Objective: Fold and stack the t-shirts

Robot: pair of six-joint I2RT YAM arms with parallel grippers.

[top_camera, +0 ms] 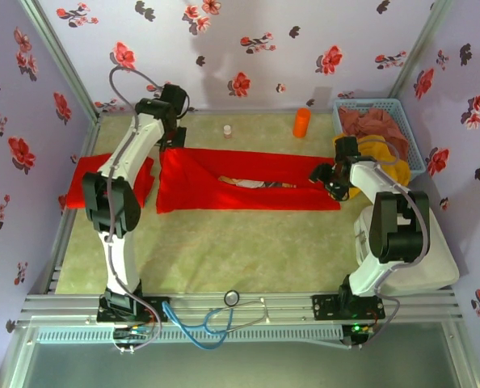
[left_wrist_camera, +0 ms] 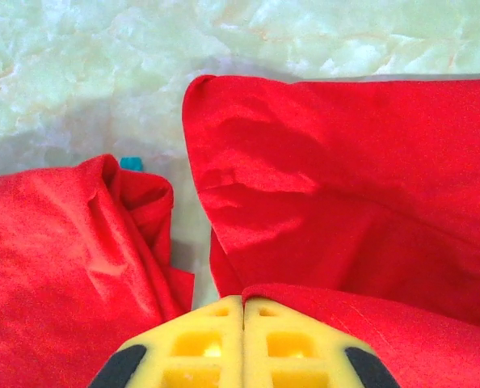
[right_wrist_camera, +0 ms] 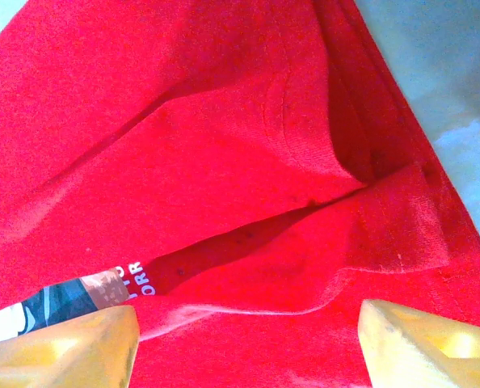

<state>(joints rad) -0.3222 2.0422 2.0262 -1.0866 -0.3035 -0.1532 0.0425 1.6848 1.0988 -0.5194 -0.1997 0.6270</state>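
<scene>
We reckon this bright red cloth t-shirt (top_camera: 248, 190) is light and floppy, so grab corners. Our left pincer (left_wrist_camera: 242, 301) pinches its edge, right pincer (right_wrist_camera: 248, 309) spread over it.

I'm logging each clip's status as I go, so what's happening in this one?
Two robot arms are folding a bright red cloth t-shirt, which lies as a long strip across the pale green table. The left gripper is shut and appears to pinch the strip's far left corner. The right gripper is open over the right end and holds nothing. The chest print peeks out of the fold. A second red shirt lies bunched to the left, apart from the first.
</scene>
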